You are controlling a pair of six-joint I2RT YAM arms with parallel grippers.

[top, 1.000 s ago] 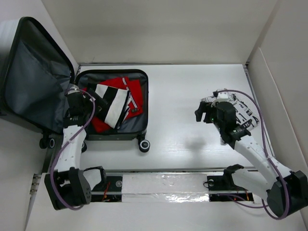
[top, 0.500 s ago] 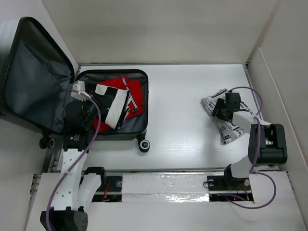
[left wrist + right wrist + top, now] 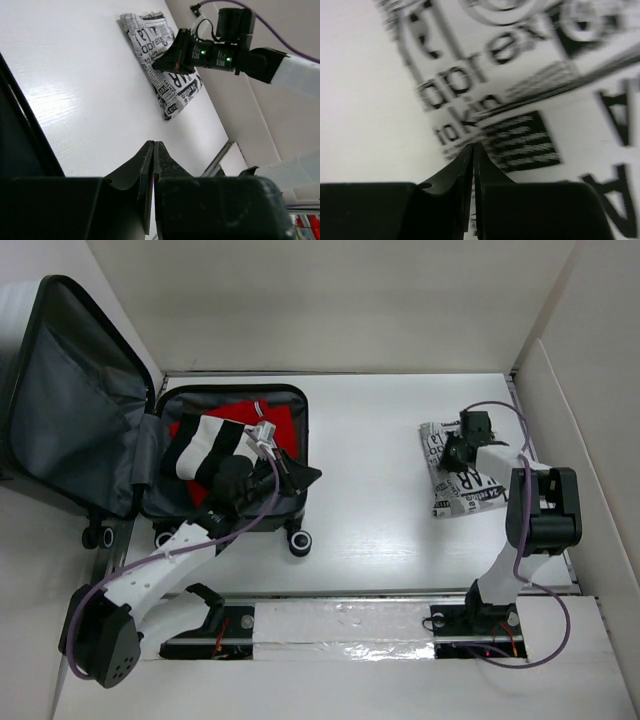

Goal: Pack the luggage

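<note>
The luggage point(image 3: 303, 430) lies open at the left, its grey-lined lid point(image 3: 70, 410) standing up. Inside are a black-and-white striped garment point(image 3: 205, 445) and a red one point(image 3: 282, 423). My left gripper point(image 3: 305, 475) point(image 3: 153, 142) is shut and empty, hovering past the case's right rim and pointing toward the table's right side. A folded newsprint-pattern cloth point(image 3: 465, 480) point(image 3: 160, 75) point(image 3: 535, 100) lies flat at the right. My right gripper point(image 3: 447, 453) point(image 3: 472, 145) is down on the cloth's left edge, jaws closed with nothing between them.
White walls point(image 3: 580, 390) box in the table on the back and right. A black wheel point(image 3: 300, 540) of the case sticks out toward the near side. The taped rail point(image 3: 340, 625) with both arm bases runs along the near edge.
My left gripper came out of the case, swung right and shut. My right gripper dropped onto the newsprint cloth and closed; the cloth now lies flatter.
</note>
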